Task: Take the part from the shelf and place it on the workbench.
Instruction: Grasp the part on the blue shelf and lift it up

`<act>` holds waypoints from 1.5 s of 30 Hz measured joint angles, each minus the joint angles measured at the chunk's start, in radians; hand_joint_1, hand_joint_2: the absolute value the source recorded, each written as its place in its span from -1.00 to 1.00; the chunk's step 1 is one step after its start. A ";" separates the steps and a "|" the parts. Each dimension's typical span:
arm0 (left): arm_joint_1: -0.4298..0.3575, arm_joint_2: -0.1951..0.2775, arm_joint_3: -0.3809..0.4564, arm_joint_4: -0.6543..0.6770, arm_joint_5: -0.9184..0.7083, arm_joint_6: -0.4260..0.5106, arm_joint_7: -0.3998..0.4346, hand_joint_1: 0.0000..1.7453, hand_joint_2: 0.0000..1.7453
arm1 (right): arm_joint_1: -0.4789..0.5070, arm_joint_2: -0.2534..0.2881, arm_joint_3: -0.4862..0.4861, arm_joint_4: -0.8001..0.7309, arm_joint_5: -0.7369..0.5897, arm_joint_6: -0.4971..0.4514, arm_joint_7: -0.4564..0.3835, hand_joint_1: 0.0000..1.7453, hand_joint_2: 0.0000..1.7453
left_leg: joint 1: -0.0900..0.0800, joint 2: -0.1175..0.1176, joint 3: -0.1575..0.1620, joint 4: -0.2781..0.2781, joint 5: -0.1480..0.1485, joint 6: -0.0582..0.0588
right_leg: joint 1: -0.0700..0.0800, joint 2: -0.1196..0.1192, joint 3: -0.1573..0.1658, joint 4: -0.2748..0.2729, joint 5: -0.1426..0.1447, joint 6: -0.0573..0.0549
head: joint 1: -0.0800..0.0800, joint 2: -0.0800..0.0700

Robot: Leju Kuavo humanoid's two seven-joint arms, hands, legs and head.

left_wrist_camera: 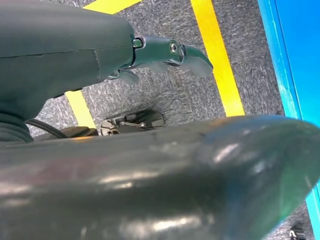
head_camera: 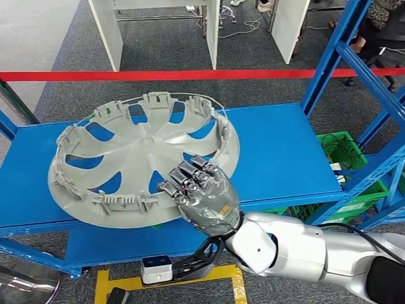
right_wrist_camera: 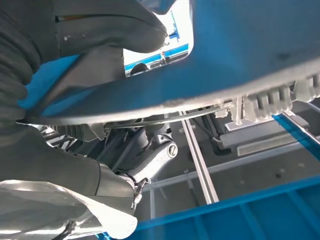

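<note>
The part is a large grey hubcap (head_camera: 138, 152) lying open side up on the blue shelf (head_camera: 281, 145). My right hand (head_camera: 205, 196) grips its near rim, fingers curled over the edge onto the inner face. In the right wrist view the hubcap's rim (right_wrist_camera: 245, 50) passes between the thumb (right_wrist_camera: 113, 25) and the fingers (right_wrist_camera: 158, 155) on its other side. My left hand (left_wrist_camera: 113, 55) hangs over the carpet with its fingers (left_wrist_camera: 170, 50) stretched out and nothing in them.
A red tape line (head_camera: 191, 75) runs behind the shelf, with white table legs (head_camera: 210, 31) beyond it. Blue shelf uprights (head_camera: 334, 50) rise at the right over green crates (head_camera: 343, 152). Yellow floor tape (head_camera: 167, 278) lies below the shelf front. A person (head_camera: 377, 19) sits far right.
</note>
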 joint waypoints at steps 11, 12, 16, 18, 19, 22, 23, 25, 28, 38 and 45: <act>0.003 -0.004 0.000 0.000 -0.004 -0.012 0.001 -1.00 -1.00 | 0.525 0.137 -0.564 -0.132 -0.003 -0.085 -0.969 1.00 1.00 | 0.002 -0.003 -0.003 0.000 -0.002 0.002 | 0.002 -0.004 -0.002 -0.001 -0.001 0.000 | 0.000 0.000; 0.003 -0.004 0.000 0.000 -0.004 -0.012 0.001 -1.00 -1.00 | 0.576 0.180 -0.659 -0.147 -0.004 -0.086 -1.116 1.00 1.00 | 0.002 -0.002 -0.004 0.000 -0.002 0.002 | 0.002 -0.003 -0.002 -0.001 -0.002 0.000 | 0.000 0.000; 0.003 -0.005 0.000 0.000 -0.005 -0.013 0.001 -1.00 -1.00 | 0.710 0.273 -0.834 -0.195 0.001 -0.086 -1.268 1.00 1.00 | 0.003 -0.002 -0.004 0.000 -0.002 0.002 | 0.002 -0.003 -0.001 -0.001 -0.002 0.000 | 0.001 0.000; 0.003 -0.006 0.000 0.000 -0.006 -0.013 0.001 -1.00 -1.00 | 0.755 0.299 -0.867 -0.206 0.002 -0.086 -1.218 1.00 1.00 | 0.002 -0.001 -0.004 0.000 -0.002 0.002 | 0.002 -0.002 -0.002 -0.001 -0.001 0.001 | 0.001 0.000; 0.002 -0.006 0.000 0.000 -0.006 -0.013 0.002 -1.00 -1.00 | 0.771 0.309 -0.878 -0.210 0.002 -0.086 -1.203 1.00 1.00 | 0.002 -0.001 -0.003 0.000 -0.002 0.002 | 0.002 -0.001 -0.002 -0.001 -0.001 0.001 | 0.001 0.000; 0.003 -0.006 0.000 0.000 -0.007 -0.014 0.004 -1.00 -1.00 | 0.798 0.331 -0.902 -0.215 0.002 -0.086 -1.193 1.00 1.00 | 0.002 -0.001 -0.003 0.000 -0.002 0.002 | 0.002 -0.001 -0.002 -0.001 -0.001 0.001 | 0.001 0.000; 0.002 -0.006 0.000 0.000 -0.007 -0.014 0.005 -1.00 -1.00 | 0.804 0.336 -0.906 -0.216 0.002 -0.086 -1.192 1.00 1.00 | 0.002 -0.001 -0.003 0.000 -0.001 0.002 | 0.002 -0.001 -0.001 -0.001 -0.001 0.001 | 0.001 0.000; 0.002 -0.006 0.000 0.000 -0.007 -0.014 0.005 -1.00 -1.00 | 0.811 0.343 -0.911 -0.216 0.002 -0.086 -1.189 1.00 1.00 | 0.001 -0.001 -0.003 0.000 -0.001 0.002 | 0.002 -0.001 -0.001 -0.001 -0.001 0.001 | 0.001 0.000; 0.002 -0.006 0.000 0.000 -0.005 -0.014 0.005 -1.00 -1.00 | 0.818 0.348 -0.917 -0.216 0.002 -0.086 -1.174 1.00 1.00 | 0.001 -0.001 -0.003 0.000 -0.001 0.002 | 0.002 -0.001 -0.002 -0.001 -0.001 0.001 | 0.001 0.000; 0.002 -0.006 0.000 0.000 -0.003 -0.014 0.005 -1.00 -1.00 | 0.822 0.351 -0.920 -0.215 0.002 -0.086 -1.155 1.00 1.00 | 0.001 -0.001 -0.003 0.000 -0.002 0.002 | 0.001 -0.001 -0.002 -0.001 -0.001 0.001 | 0.001 0.000; 0.002 -0.006 0.000 0.000 -0.002 -0.020 0.006 -1.00 -1.00 | 0.821 0.350 -0.921 -0.202 0.002 -0.086 -1.133 1.00 1.00 | 0.001 -0.001 -0.003 0.000 -0.002 0.002 | 0.001 -0.001 -0.002 -0.001 -0.001 0.001 | 0.001 0.000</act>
